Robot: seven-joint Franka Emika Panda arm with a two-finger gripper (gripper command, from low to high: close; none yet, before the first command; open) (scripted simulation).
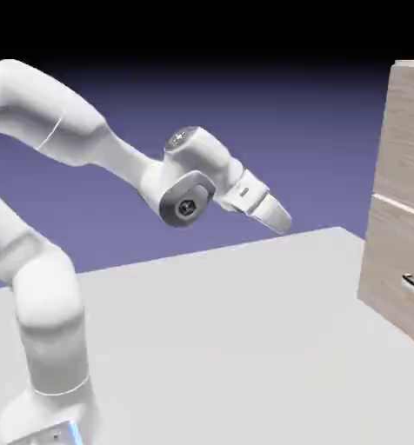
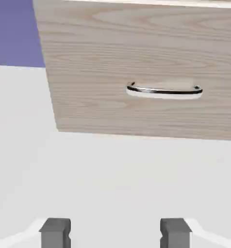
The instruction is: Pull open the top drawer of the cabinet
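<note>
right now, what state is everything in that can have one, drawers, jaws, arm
Top drawer: looks shut, partly out of frame
Lower drawer: looks shut
Lower drawer's handle: nothing gripping it
Jaws: open, nothing between them
Arm: bent, raised above the table, short of the drawers

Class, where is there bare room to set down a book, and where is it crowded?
The tabletop is bare between the arm's base and the cabinet. It is crowded at the right edge, where the cabinet stands, and at lower left, around the base.
</note>
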